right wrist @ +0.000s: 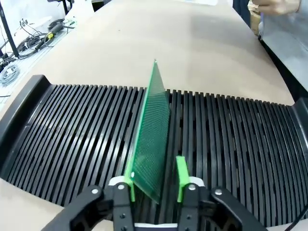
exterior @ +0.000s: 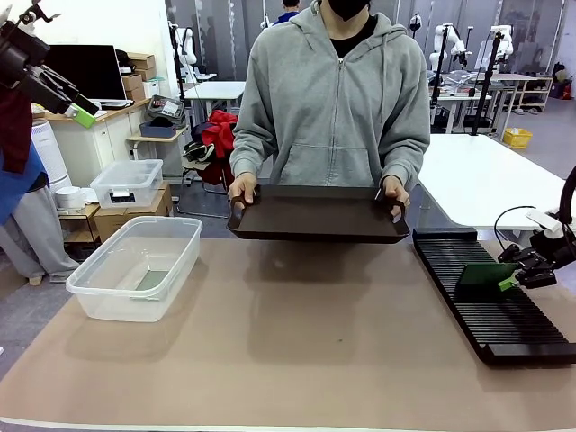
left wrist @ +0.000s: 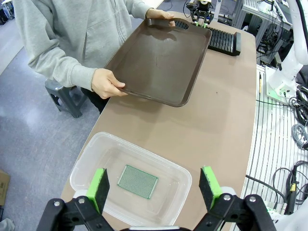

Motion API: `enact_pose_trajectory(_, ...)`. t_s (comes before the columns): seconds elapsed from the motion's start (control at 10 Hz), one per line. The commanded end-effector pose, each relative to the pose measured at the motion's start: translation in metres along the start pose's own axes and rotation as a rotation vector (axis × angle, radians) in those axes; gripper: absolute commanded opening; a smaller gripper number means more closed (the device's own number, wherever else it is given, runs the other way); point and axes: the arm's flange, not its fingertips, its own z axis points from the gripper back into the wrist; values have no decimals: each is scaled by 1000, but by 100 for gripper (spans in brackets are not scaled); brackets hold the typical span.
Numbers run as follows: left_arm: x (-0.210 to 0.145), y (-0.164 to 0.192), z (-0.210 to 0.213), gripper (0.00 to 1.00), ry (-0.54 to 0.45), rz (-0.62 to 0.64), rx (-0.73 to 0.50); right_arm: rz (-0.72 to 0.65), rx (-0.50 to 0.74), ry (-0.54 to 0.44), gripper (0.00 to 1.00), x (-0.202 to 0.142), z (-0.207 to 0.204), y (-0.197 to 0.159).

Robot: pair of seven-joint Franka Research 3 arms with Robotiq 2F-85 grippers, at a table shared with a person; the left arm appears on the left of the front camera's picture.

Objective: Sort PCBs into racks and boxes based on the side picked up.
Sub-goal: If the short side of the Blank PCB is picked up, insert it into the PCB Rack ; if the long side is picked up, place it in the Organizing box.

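Releasing cleanly matters here — the right gripper (right wrist: pixel 155 185) has its fingers slightly parted around a PCB (right wrist: pixel 151 139) standing on edge in the rack (exterior: pixel 490 301) at the table's right edge; back straight out without tipping it. The left gripper (left wrist: pixel 155 188), wide open, hovers over the box (left wrist: pixel 86 166) holding the other PCB (left wrist: pixel 137 181).

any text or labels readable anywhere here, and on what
None can be read.
PCB in the clear tub: a dot grid, no print.
PCB standing in the black rack: a grid, no print.
Brown tray: no marking.
Cardboard boxes on the far shelf: any print too small to read.
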Motion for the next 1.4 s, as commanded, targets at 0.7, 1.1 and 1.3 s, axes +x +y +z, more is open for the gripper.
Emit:
enact_pose_trajectory(0.7, 0, 0, -1, 100, 4, 1, 1, 18, -53, 102, 100, 47, 38, 9)
enact_pose_trajectory(1.1, 0, 0, -1, 100, 4, 1, 1, -14, -96, 165, 100, 77, 56, 14)
enact_pose_trajectory(1.3, 0, 0, -1, 100, 4, 1, 1, 14, -85, 125, 100, 70, 62, 7)
